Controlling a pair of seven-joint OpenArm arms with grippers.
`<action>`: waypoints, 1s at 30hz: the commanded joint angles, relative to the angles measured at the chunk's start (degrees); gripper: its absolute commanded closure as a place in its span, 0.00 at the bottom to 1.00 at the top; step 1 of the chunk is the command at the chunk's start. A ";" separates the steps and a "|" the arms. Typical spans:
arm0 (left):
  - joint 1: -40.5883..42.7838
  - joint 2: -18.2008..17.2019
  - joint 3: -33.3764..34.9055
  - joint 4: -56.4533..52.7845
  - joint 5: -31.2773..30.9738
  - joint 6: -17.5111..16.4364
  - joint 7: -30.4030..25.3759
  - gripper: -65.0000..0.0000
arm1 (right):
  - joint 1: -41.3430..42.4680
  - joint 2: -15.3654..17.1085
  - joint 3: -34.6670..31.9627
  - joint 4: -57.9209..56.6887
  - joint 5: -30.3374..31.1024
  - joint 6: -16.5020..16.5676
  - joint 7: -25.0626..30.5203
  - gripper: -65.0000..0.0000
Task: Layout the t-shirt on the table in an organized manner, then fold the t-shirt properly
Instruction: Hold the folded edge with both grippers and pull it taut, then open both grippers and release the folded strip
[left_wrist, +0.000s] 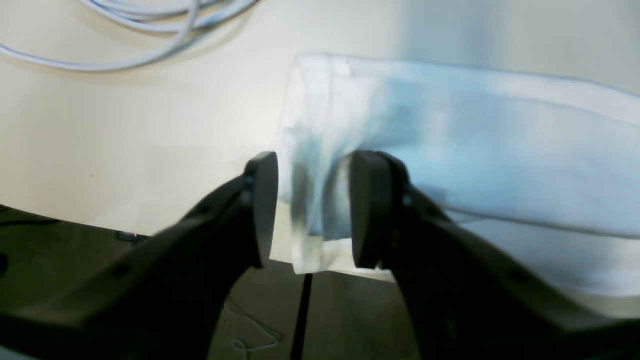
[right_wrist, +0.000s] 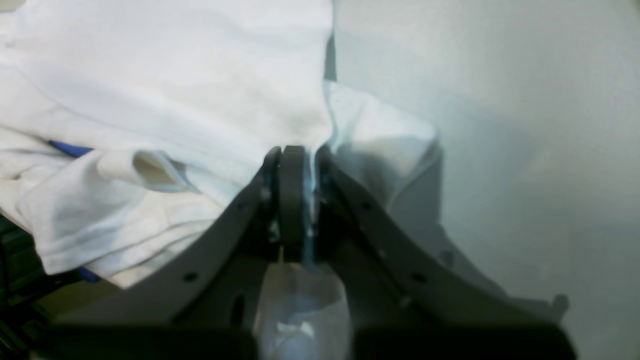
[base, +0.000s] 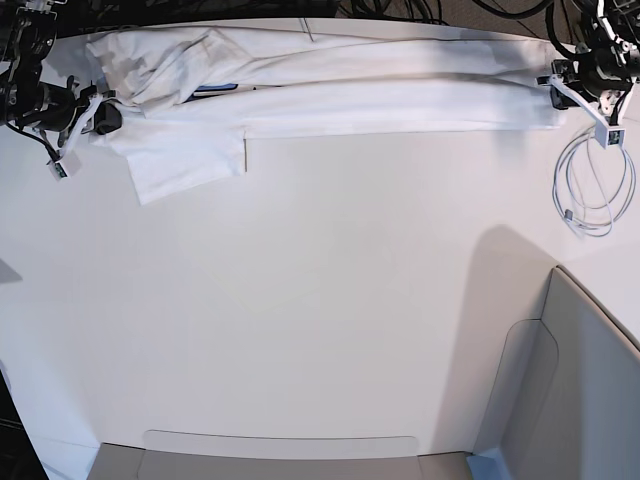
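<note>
The t-shirt (base: 330, 95) was seen stretched into a long, narrow band along the far edge of the table (base: 300, 300), one short sleeve spilling toward the near side at the base view's left end. The garment was held at that end by the right gripper (right_wrist: 299, 200), whose jaws were pressed together on a pinch of white fabric, a strip of cloth hanging down between the fingers (right_wrist: 291, 195) in the right wrist view. At the opposite end, the left gripper (left_wrist: 312, 207) was pictured with its jaws standing apart on either side of a bunched corner of the shirt; the cloth lay between the pads (left_wrist: 362, 210) but was not clamped, and the corner hung just past the table's edge. A coiled white cable (base: 590, 190) lay close beside that end, apart from the shirt.

The step in hand was judged to be the laying-out, with one end being let go after the shirt was pulled lengthwise; no proper fold was yet in evidence. The next move was expected to call for the band to be opened out flat, print and sleeves spread, well clear of the table's edge and of the cable, before any fold could be made. A grey bin (base: 570, 390) stood at the near corner, well apart.
</note>
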 joint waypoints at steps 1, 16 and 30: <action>0.71 -0.86 -0.55 0.70 -0.16 0.12 -0.49 0.57 | 0.13 1.27 0.71 0.97 0.66 0.37 0.25 0.96; 0.18 2.66 -6.97 0.70 -0.25 -0.14 -0.49 0.53 | 0.13 0.74 3.61 0.97 0.92 0.46 0.16 0.96; 0.18 2.92 -9.17 0.70 -0.25 -0.14 -0.49 0.53 | 4.27 -2.25 15.57 7.04 0.92 0.37 0.16 0.96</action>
